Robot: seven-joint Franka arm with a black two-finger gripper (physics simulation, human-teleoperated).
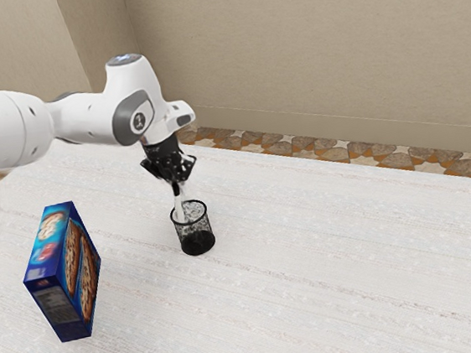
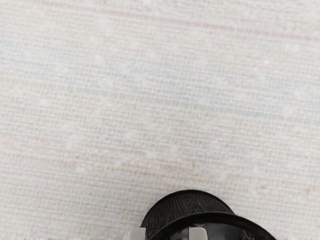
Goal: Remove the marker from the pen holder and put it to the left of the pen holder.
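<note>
Here, my hand [image 1: 178, 185] was above the pen holder [image 1: 198, 241], with the pale marker [image 1: 179, 211] upright just beneath, its lower part inside; whether I gripped it, I couldn't tell.

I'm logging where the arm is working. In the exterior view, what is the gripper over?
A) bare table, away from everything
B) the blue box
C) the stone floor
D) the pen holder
D: the gripper points down over the mouth of the pen holder, while the blue box stands apart.
</note>
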